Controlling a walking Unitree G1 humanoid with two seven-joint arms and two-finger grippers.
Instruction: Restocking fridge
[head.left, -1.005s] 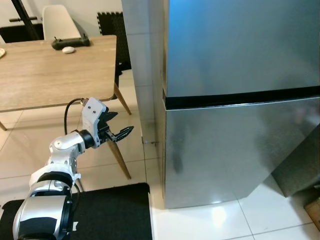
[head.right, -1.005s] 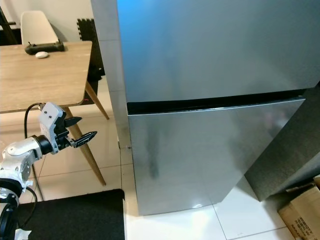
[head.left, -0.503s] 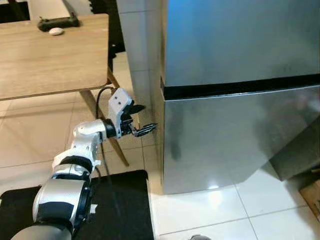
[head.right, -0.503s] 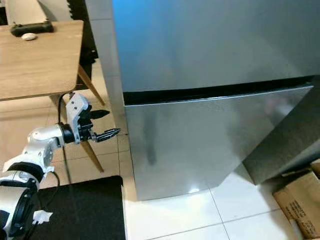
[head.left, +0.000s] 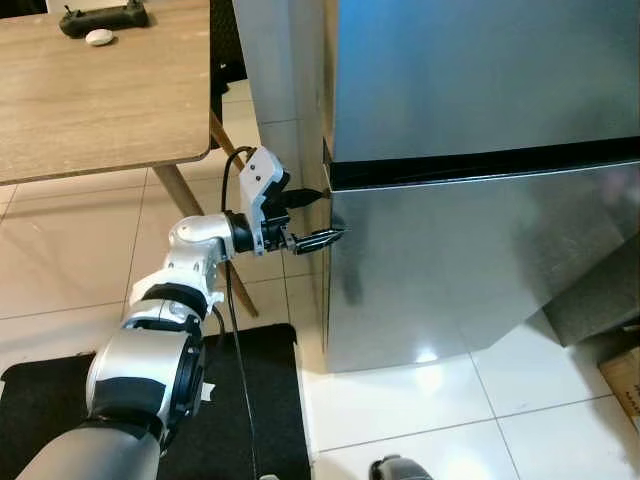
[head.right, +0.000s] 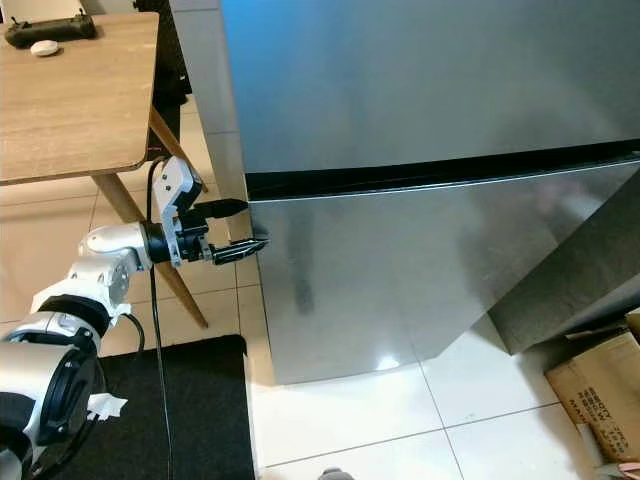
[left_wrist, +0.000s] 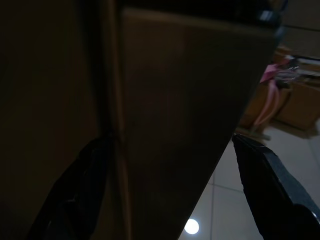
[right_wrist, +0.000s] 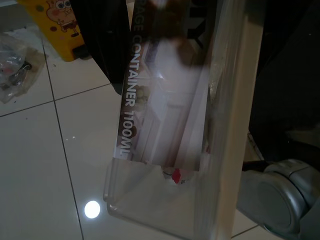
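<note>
Both eye views are bright and sharp, lit evenly from overhead — a small lamp reflection glints on the white floor tiles (head.left: 428, 355) just before the fridge (head.left: 480, 200), whose steel doors carry a soft bluish sheen. The left wrist view is very dim, its black fingers (left_wrist: 272, 185) blurred silhouettes. The right wrist view is brighter and fairly sharp — the clear storage container (right_wrist: 165, 125) is in focus, with one glare spot on the tile.

A steel-grey fridge (head.left: 480, 180) with a black door seam stands beside a light wood-grain table (head.left: 90, 100) on cream tiles (head.left: 70, 270).
</note>
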